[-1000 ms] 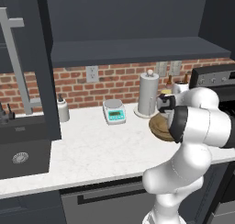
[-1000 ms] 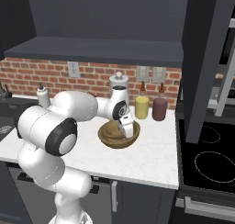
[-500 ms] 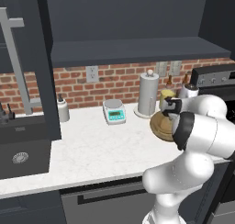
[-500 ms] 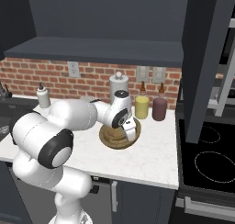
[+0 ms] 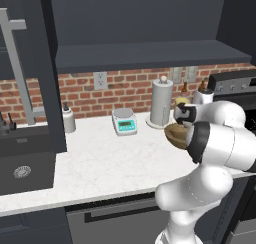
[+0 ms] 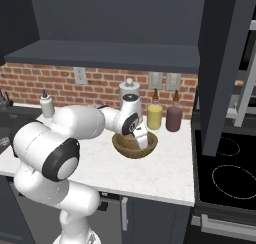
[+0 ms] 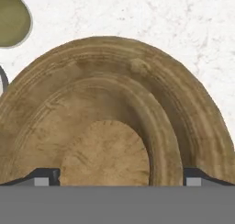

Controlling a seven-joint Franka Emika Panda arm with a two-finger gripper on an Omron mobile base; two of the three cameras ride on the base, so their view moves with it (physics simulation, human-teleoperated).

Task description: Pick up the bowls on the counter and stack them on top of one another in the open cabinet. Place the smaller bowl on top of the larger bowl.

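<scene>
A wide brown wooden bowl (image 6: 134, 146) (image 5: 176, 134) (image 7: 193, 103) stands on the white marble counter (image 5: 100, 163) (image 6: 170, 173) in front of the paper towel roll. In the hand view a second raised ring (image 7: 156, 131) shows inside its rim; I cannot tell whether that is the smaller bowl nested in it. My gripper (image 6: 139, 137) (image 7: 119, 177) points down into the bowl, open, its fingertips (image 7: 46, 177) spread wide over the inner ring and closed on nothing. The dark cabinet shelf (image 5: 150, 55) (image 6: 100, 55) runs above the counter.
A paper towel roll (image 5: 161, 102), a kitchen scale (image 5: 124, 122) and a soap bottle (image 5: 68, 119) stand along the brick wall. A yellow jar (image 6: 154, 116) and a dark red jar (image 6: 173, 119) stand just behind the bowl. Sink (image 5: 25, 163) at left, stove (image 6: 225, 173) at right.
The arm has barely moved and the hand is still down over the bowl. The jaws stayed open. The bowl has moved a little toward the stove.
</scene>
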